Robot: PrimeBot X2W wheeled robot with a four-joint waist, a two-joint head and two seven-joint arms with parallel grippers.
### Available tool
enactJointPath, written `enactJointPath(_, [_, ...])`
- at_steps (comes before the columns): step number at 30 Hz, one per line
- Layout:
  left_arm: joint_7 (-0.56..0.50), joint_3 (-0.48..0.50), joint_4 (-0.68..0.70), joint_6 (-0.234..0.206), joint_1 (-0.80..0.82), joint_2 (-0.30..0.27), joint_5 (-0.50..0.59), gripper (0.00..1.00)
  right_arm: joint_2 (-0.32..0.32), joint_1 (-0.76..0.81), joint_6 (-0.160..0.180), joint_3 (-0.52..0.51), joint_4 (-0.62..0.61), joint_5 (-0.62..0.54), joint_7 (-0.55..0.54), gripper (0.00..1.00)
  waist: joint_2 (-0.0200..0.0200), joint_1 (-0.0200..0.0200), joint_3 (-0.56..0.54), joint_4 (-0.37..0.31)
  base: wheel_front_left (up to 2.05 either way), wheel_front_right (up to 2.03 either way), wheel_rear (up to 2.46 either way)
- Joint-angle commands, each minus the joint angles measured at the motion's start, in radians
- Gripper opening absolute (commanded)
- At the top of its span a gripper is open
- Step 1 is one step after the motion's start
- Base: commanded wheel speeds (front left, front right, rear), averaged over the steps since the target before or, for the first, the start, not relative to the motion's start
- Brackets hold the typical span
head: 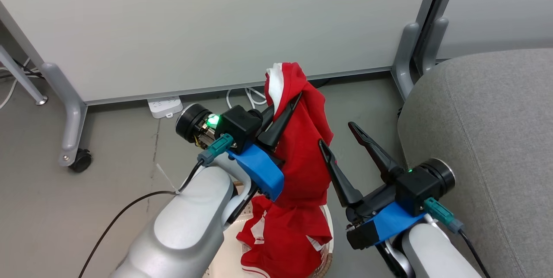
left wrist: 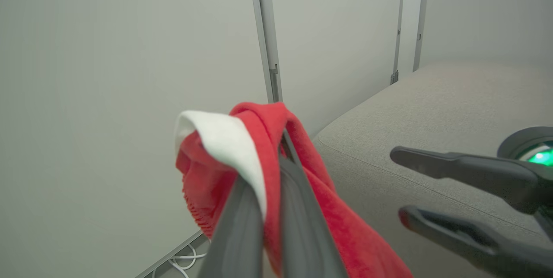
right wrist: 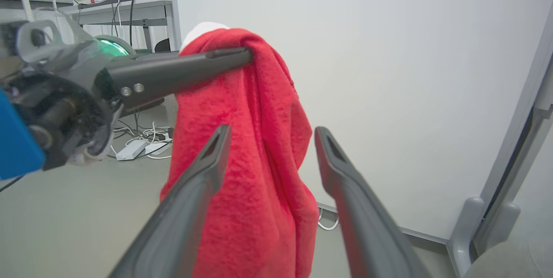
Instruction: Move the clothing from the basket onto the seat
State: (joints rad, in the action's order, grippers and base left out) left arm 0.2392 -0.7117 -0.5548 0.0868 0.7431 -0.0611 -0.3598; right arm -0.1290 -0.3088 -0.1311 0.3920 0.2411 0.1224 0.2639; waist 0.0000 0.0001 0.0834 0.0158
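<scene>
Firmly, left jaws pinch the clothing (head: 302,157); right jaws stand wide beside it.

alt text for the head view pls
The left hand holds a red garment up over a white basket with more red cloth in it. The open right hand hovers between the garment and a grey seat.

Raised left gripper (head: 296,96): fingers (head: 280,126) pinched tight on top fold of clothing (head: 302,161), pointing up and away. Just right of clothing, lower, right gripper (head: 336,134): fingers spread wide, empty. Pale left forearm (head: 190,222) and right forearm (head: 425,243) rise either side of clothing.
</scene>
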Motion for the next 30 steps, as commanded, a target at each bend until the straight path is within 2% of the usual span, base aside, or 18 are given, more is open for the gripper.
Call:
enactJointPath(1, [0.006, 0.0, 0.003, -0.004, 0.015, -0.006, -0.002, 0.0, -0.005, -0.021, 0.001, 0.012, 0.006, 0.003, 0.001, 1.0, 0.0, -0.0001, 0.004, 0.002, 0.0, 0.0, 0.0])
enactJointPath(10, [0.009, -0.022, 0.012, -0.006, 0.036, 0.0, -0.004, 0.0, 0.003, -0.145, 0.001, 0.109, 0.11, 0.014, 0.001, 1.0, 0.0, -0.0001, 0.03, 0.018, 0.0, 0.0, 0.0])
enactJointPath(25, [0.015, -0.074, 0.044, -0.015, 0.057, 0.008, -0.02, 0.0, 0.038, -0.27, 0.001, 0.183, 0.317, 0.033, 0.001, 1.0, 0.0, -0.0001, 0.056, 0.046, 0.0, 0.0, 0.0])
enactJointPath(26, [0.016, -0.078, 0.046, -0.016, 0.056, 0.008, -0.024, 0.0, 0.041, -0.273, 0.001, 0.181, 0.326, 0.036, 0.001, 0.67, 0.0, -0.0001, 0.056, 0.047, 0.0, 0.0, 0.0])
enactJointPath(27, [0.017, -0.081, 0.047, -0.016, 0.056, 0.008, -0.027, 0.0, 0.044, -0.276, 0.001, 0.181, 0.332, 0.039, 0.001, 0.04, 0.0, -0.0001, 0.056, 0.048, 0.0, 0.0, 0.0])
enactJointPath(28, [0.017, -0.084, 0.048, -0.018, 0.056, 0.009, -0.028, 0.0, 0.046, -0.279, 0.001, 0.182, 0.337, 0.04, 0.001, 0.0, 0.0, -0.0001, 0.055, 0.048, 0.0, 0.0, 0.0])
enactJointPath(30, [0.018, -0.087, 0.048, -0.021, 0.057, 0.009, -0.034, 0.0, 0.05, -0.285, 0.001, 0.184, 0.345, 0.042, 0.001, 0.0, 0.0, -0.0001, 0.053, 0.049, 0.0, 0.0, 0.0])
